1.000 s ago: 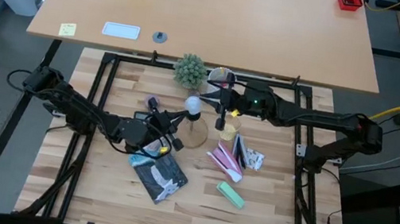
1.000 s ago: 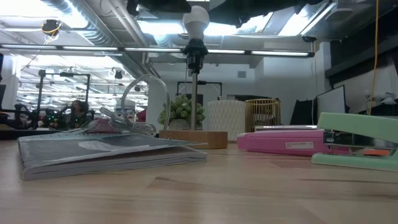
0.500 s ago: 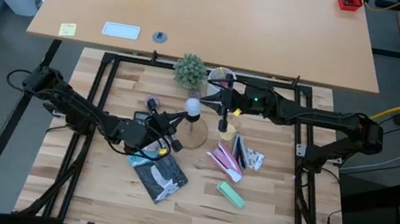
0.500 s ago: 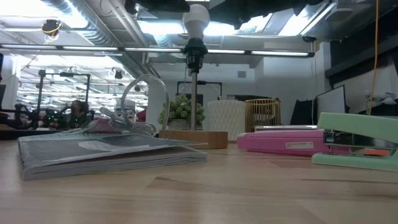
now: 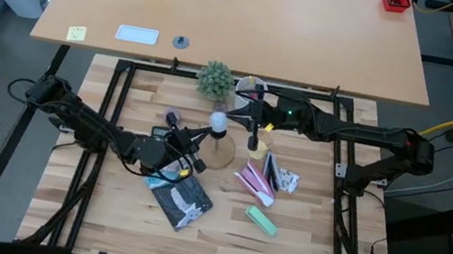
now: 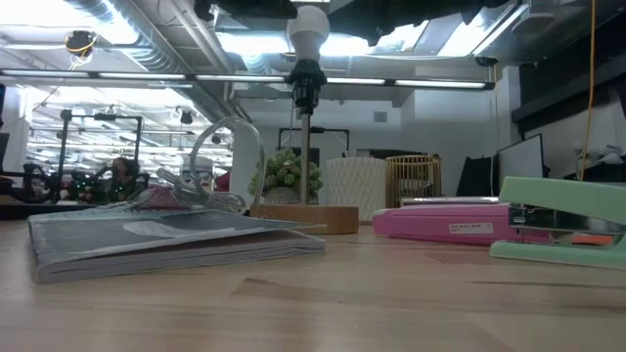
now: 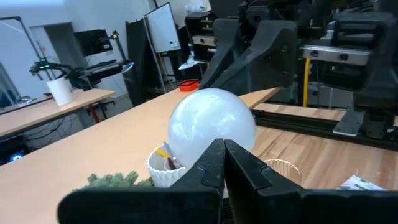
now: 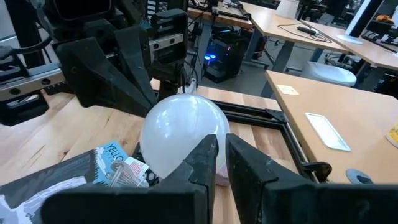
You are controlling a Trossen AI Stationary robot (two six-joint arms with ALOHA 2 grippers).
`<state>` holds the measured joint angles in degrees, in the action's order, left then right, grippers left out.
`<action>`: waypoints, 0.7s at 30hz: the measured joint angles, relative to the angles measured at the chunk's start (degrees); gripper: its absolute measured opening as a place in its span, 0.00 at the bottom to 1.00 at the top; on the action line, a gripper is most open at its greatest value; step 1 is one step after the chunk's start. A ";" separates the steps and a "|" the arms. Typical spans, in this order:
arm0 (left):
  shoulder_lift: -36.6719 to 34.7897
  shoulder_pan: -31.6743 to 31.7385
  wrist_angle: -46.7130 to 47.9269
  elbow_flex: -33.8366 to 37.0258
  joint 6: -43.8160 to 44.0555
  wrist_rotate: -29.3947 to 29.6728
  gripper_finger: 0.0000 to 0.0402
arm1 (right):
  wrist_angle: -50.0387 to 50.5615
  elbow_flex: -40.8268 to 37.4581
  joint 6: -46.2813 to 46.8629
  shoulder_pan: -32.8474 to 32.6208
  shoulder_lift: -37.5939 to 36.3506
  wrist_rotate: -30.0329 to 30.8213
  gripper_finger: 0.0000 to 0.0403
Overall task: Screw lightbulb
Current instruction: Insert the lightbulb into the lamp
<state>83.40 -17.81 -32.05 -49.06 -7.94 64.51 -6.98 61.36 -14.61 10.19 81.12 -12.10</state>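
The whitish lightbulb (image 6: 310,29) stands upright with its base in the black socket (image 6: 306,82) on top of the wooden stand (image 5: 223,151). My left gripper (image 5: 199,138) reaches in level from the table's left and is shut. In its wrist view its tips (image 7: 224,160) lie in front of the lower part of the lightbulb (image 7: 211,127). My right gripper (image 5: 238,113) comes from the right and is nearly shut. Its tips (image 8: 221,155) are close before the lightbulb (image 8: 180,142). My left gripper has its shut fingertips (image 7: 214,165) right at the bulb's lower round (image 7: 202,149), coming level from the table's left. I cannot tell whether they touch it. My right gripper has its nearly shut fingertips (image 8: 205,155) at the bulb's side (image 8: 186,158), slanting slightly down from the right. I cannot tell whether they touch it.
A book (image 5: 182,200) lies near the stand on its near-left side. A pink stapler (image 5: 254,182) and a green stapler (image 5: 262,221) lie to the near right. A small plant (image 5: 215,80) stands behind the stand, and a clear yellowish cup (image 5: 262,140) to the right of the stand.
My right gripper has swung a little about its wrist while staying beside the bulb. The bulb, the stand and my left gripper have kept still.
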 joint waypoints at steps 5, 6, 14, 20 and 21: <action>0.00 -1.29 0.11 0.00 -0.65 4.40 0.00 | 0.69 0.00 0.00 -0.17 -0.02 -1.02 0.11; 0.00 -1.35 0.10 0.00 -0.91 4.93 0.00 | 0.77 0.00 0.02 -0.21 -0.02 -1.07 0.11; 0.00 -1.27 0.10 0.02 -0.90 5.64 0.00 | 1.09 0.00 2.54 -0.19 -0.02 -3.70 0.11; 0.00 -1.26 0.08 0.04 -0.87 5.87 0.00 | 1.29 -0.02 2.78 -0.15 -0.02 -5.21 0.11; 0.00 -1.26 0.06 0.04 -0.87 6.08 0.00 | 1.29 -0.02 2.98 -0.15 0.00 -5.68 0.11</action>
<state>83.40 -19.07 -31.99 -49.01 -8.82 70.59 -5.69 61.34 -11.63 10.04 81.12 -17.77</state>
